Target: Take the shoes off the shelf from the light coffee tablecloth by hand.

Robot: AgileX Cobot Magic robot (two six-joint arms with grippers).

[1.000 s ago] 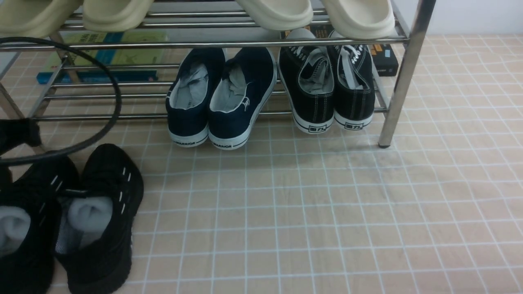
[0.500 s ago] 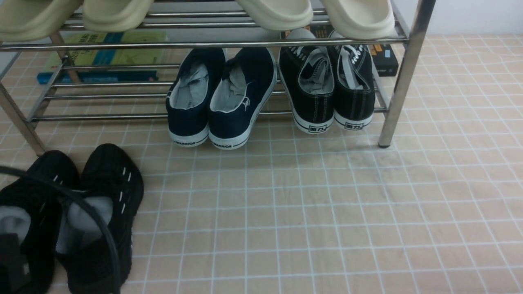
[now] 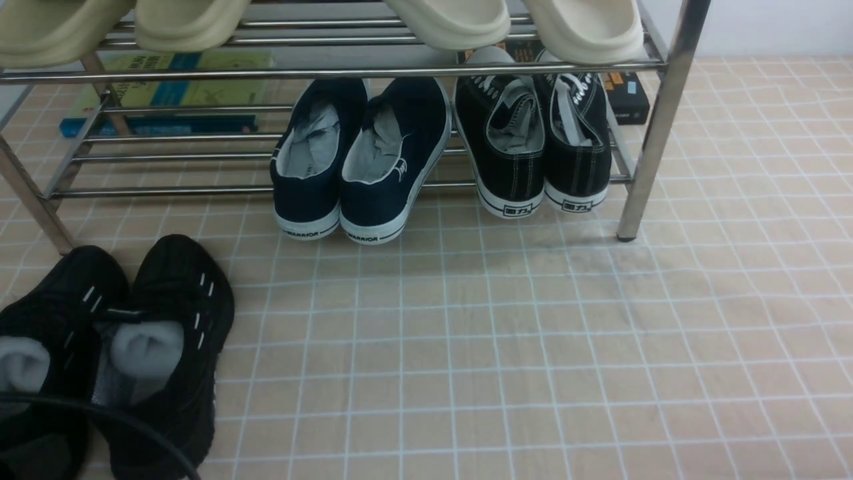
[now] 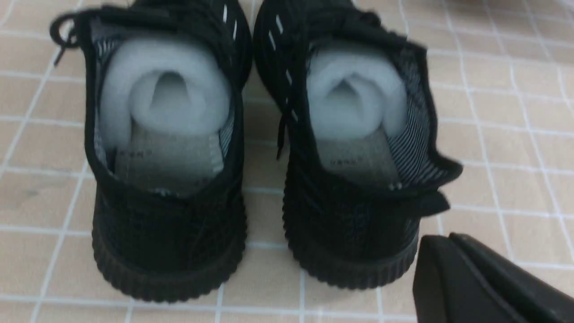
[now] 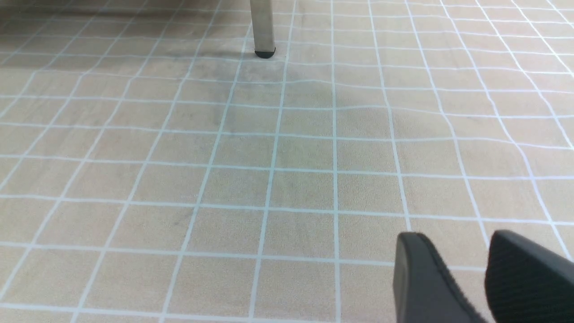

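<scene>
The shoes (image 3: 113, 353), all-black knit with ribbed soles, white dashes and rolled grey stuffing, stood side by side on the light coffee tablecloth (image 3: 500, 347), off the shelf (image 3: 656, 127) and just in front of its left leg. On the shelf's lower chrome rails sat a navy white-soled pair (image 3: 363, 160) and a black canvas pair (image 3: 533, 143), heels overhanging the front rail; cream slippers (image 3: 520, 23) lay on the upper tier, books (image 3: 166, 93) behind. A black cable (image 3: 100, 417) curved across the shoes' heels. In front of the shelf the gridded cloth lay open and faintly rippled. The left hand (image 4: 466, 278), just behind the shoes' heels, was closed on nothing; the right hand (image 5: 466, 273) hovered with fingers slightly parted, empty.
</scene>
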